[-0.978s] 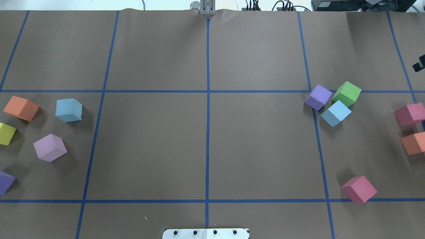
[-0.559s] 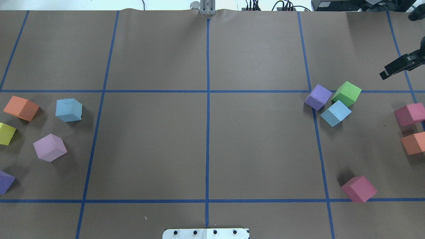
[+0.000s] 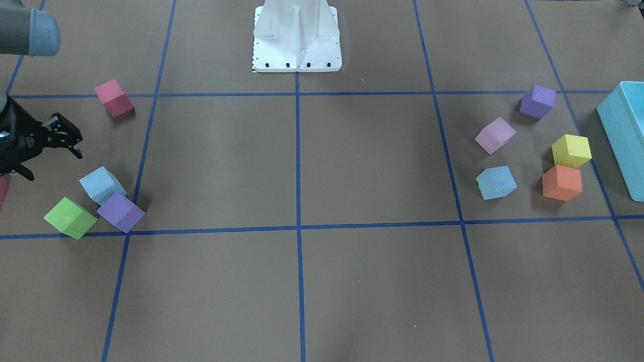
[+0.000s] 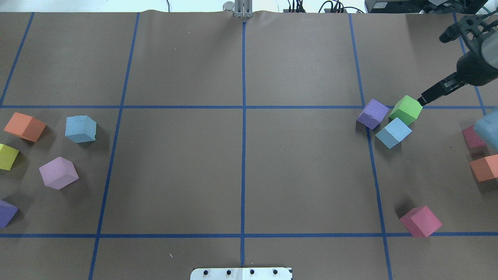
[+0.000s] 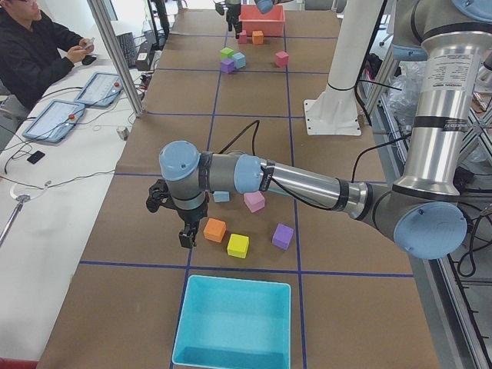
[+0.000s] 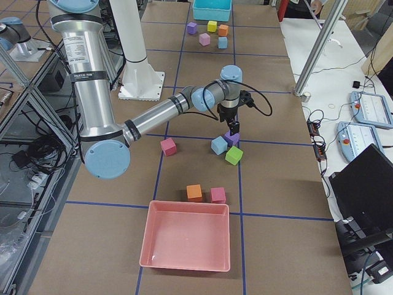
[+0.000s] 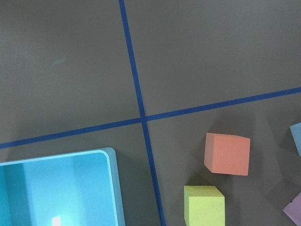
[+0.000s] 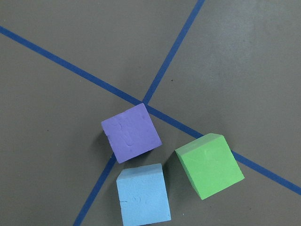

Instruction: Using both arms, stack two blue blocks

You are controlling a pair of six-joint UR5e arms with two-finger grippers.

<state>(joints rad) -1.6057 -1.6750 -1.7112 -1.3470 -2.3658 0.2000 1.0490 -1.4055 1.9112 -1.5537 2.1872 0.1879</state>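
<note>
So the left blue block [image 4: 80, 128] is sitting untouched at 3 o'clock from the orange cube [image 4: 25, 126]. The right blue block [image 4: 393, 132] is wedged in at 7 o'clock of the green cube [image 4: 406, 109]. The right gripper [image 4: 432, 69] is swinging in from the edge, jaws spread wide, so I'm guessing pickup is starting. The left gripper [image 5: 184, 234] is only showing side-on, can't tell its state.

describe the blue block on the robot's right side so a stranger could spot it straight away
On the robot's right half of the brown table, three cubes cluster by a crossing of blue tape lines. The blue block is the pale sky-blue one, nearest the robot; its neighbours are a purple cube and a green cube.
</note>
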